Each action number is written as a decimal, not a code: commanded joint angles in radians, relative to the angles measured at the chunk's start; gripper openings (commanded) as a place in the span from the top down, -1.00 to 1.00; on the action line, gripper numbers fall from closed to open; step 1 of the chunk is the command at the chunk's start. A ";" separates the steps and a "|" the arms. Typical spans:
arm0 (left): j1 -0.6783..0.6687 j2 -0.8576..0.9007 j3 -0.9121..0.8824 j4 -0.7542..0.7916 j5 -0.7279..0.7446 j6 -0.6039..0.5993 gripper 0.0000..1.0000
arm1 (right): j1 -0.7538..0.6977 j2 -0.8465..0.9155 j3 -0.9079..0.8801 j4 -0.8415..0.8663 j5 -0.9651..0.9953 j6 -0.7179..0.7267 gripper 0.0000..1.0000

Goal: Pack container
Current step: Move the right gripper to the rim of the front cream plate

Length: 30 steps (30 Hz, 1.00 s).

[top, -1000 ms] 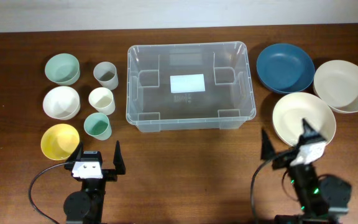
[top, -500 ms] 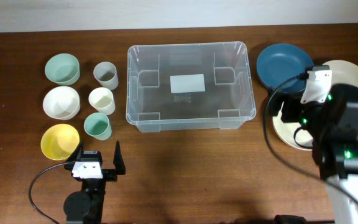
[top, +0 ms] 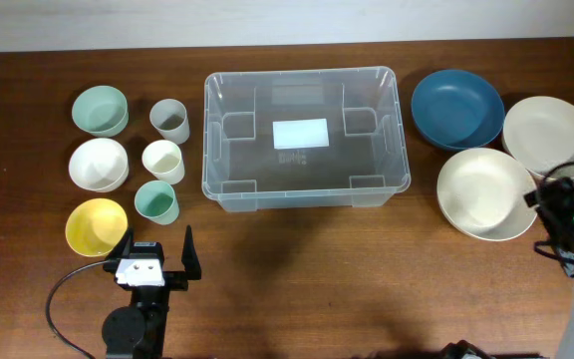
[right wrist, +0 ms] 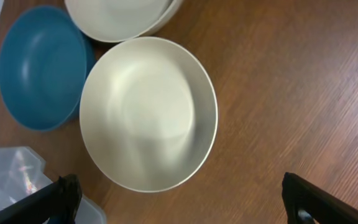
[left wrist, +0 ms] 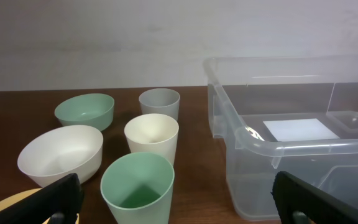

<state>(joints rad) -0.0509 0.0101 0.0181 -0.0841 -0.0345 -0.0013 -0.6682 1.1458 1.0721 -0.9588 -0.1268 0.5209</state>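
Observation:
The container (top: 303,199) is a large clear plastic bin with a white label on its base, standing empty at the table's middle back. It also shows in the left wrist view (left wrist: 253,149), and a corner of it shows in the right wrist view (right wrist: 11,177). My left gripper (top: 157,261) is open and empty at the front left, facing a green cup (left wrist: 137,186). My right gripper (right wrist: 179,190) is open and empty, looking down on a cream bowl (right wrist: 148,112). The right arm (top: 564,214) is at the table's right edge.
Left of the bin stand a grey cup (top: 169,120), a cream cup (top: 162,160), a green cup (top: 155,202), and mint (top: 100,110), white (top: 99,164) and yellow (top: 95,226) bowls. To its right lie a blue bowl (top: 456,108) and two cream bowls (top: 551,137), (top: 485,192).
My right arm moved from the front right, passed over the cream bowls and now sits at the right edge. The left arm and all the objects have not moved.

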 commanded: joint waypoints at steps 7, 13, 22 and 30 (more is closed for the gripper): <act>0.005 -0.004 -0.009 0.005 -0.011 -0.010 -0.99 | -0.071 0.003 -0.254 0.291 -0.226 -0.012 -0.98; 0.005 -0.004 -0.009 0.005 -0.011 -0.010 -0.99 | -0.087 0.006 -0.359 0.433 -0.250 -0.012 -0.98; 0.005 -0.004 -0.009 0.005 -0.011 -0.010 -0.99 | -0.148 0.011 -0.409 0.415 -0.174 -0.045 -0.98; 0.005 -0.004 -0.009 0.005 -0.011 -0.010 -0.99 | -0.151 0.111 -0.423 0.489 -0.177 -0.053 -0.98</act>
<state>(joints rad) -0.0509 0.0101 0.0181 -0.0841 -0.0345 -0.0013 -0.8131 1.2140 0.6579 -0.4942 -0.3145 0.4873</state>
